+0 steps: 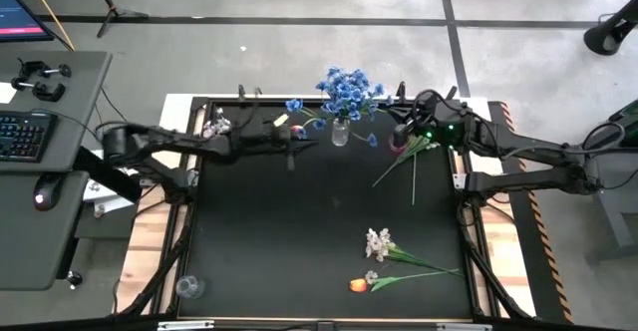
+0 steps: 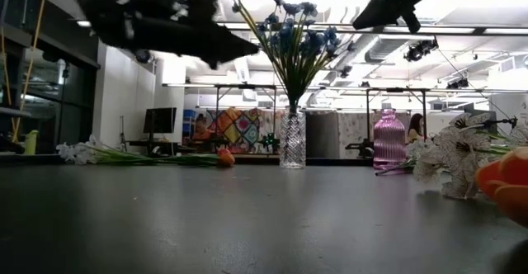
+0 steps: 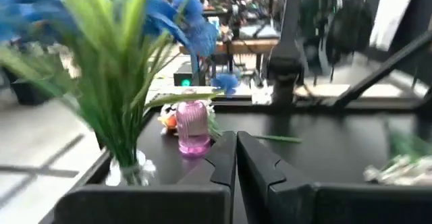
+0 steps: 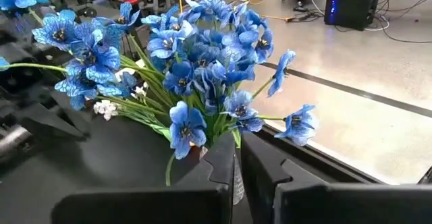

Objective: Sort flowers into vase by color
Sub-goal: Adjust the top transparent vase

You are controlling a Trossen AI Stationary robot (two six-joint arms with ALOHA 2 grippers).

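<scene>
A clear glass vase (image 1: 340, 134) stands upright at the table's far middle and holds a bushy bunch of blue flowers (image 1: 349, 92) (image 4: 196, 69). A pink vase (image 2: 389, 139) (image 3: 194, 126) stands to its right. White sprays (image 1: 377, 241) and an orange tulip (image 1: 359, 284) lie flat near the near edge. More white blossoms (image 1: 215, 127) lie at the far left. My left gripper (image 1: 305, 140) (image 3: 236, 158) hovers shut just left of the clear vase. My right gripper (image 1: 397, 134) (image 4: 237, 158) hovers shut just right of the blue bunch, above the pink vase.
Long green stems (image 1: 401, 166) lie on the table by the pink vase. A small clear glass object (image 1: 189, 287) sits at the near left corner. A desk with keyboard (image 1: 22, 137) and mouse stands left of the table. The table's black middle (image 1: 299, 221) is bare.
</scene>
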